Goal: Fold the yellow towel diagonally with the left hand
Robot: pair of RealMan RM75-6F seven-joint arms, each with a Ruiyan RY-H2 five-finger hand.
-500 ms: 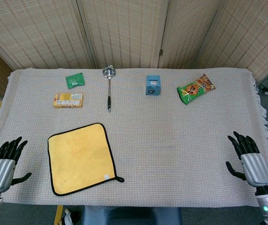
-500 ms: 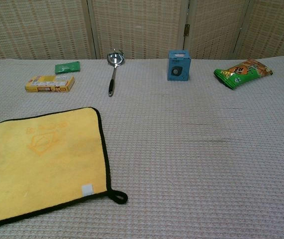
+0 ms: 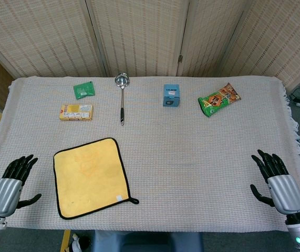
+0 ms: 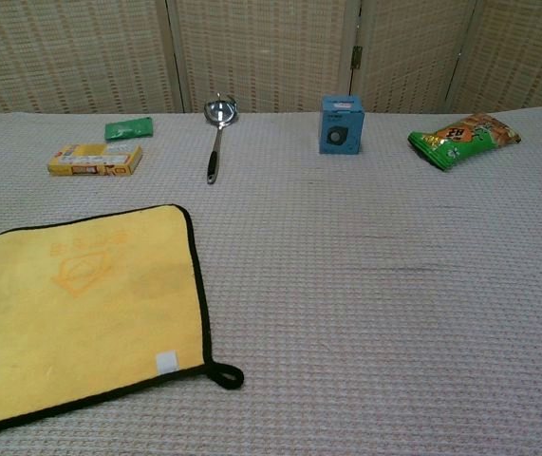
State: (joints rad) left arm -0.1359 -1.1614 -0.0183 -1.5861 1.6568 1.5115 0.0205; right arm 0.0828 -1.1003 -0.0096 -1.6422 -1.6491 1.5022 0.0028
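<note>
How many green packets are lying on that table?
2: a small green sachet at the far left, beside the yellow box, and a snack bag at the far right.

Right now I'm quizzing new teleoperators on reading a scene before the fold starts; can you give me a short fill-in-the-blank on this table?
1. The yellow towel lies ____ on the table, not yet folded.
2. The left hand holds ____.
3. The ladle lies between the green packet and the ____ box.
4. The towel's hanging loop is at its corner nearest the ____ hand.

Missing words: flat; nothing; blue; right
</note>
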